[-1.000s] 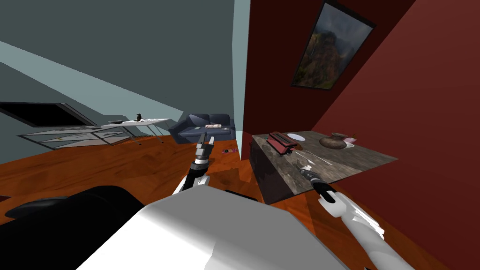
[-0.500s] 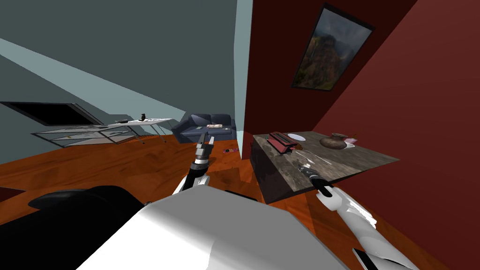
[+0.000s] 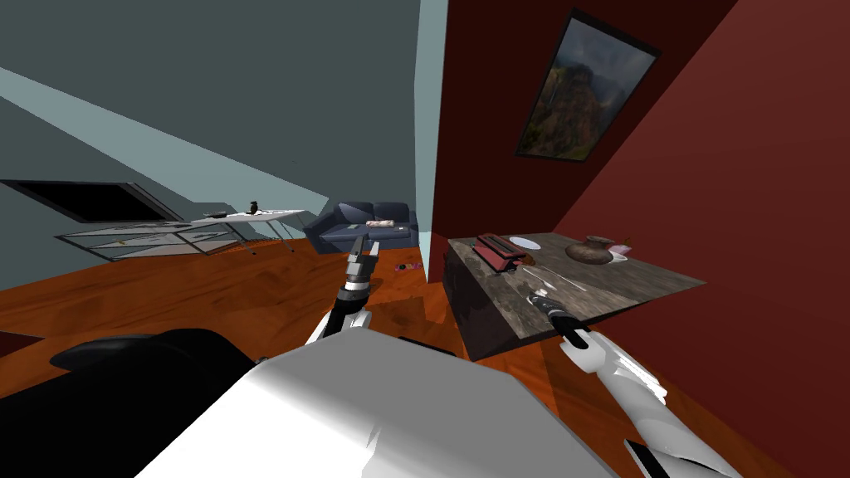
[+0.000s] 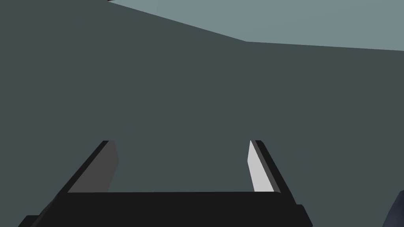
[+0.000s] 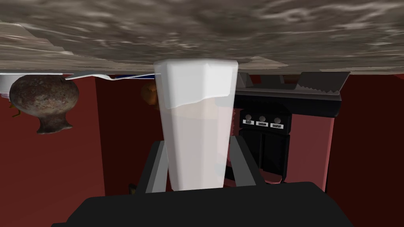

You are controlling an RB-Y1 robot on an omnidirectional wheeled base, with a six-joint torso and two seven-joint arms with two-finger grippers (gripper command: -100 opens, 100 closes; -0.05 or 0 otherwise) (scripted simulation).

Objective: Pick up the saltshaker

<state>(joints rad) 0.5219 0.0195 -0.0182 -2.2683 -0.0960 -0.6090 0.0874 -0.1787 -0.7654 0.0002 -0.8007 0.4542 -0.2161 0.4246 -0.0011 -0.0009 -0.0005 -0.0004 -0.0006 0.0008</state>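
One saltshaker (image 5: pixel 195 118), one red toaster (image 3: pixel 496 251), one brown pot (image 3: pixel 590 249), one white plate (image 3: pixel 523 241), one sofa (image 3: pixel 365 224).

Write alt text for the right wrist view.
The right tool grips a pale, translucent saltshaker by its sides as it stands on a mottled grey table. Beyond it, a brown vase and a dark toaster stand before a red wall.

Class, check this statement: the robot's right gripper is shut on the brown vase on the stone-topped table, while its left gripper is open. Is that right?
Not quite. The right gripper is shut on the pale, translucent saltshaker, not the brown vase, which stands apart on the stone-topped table; the right wrist view shows this. The left gripper is open, as stated.
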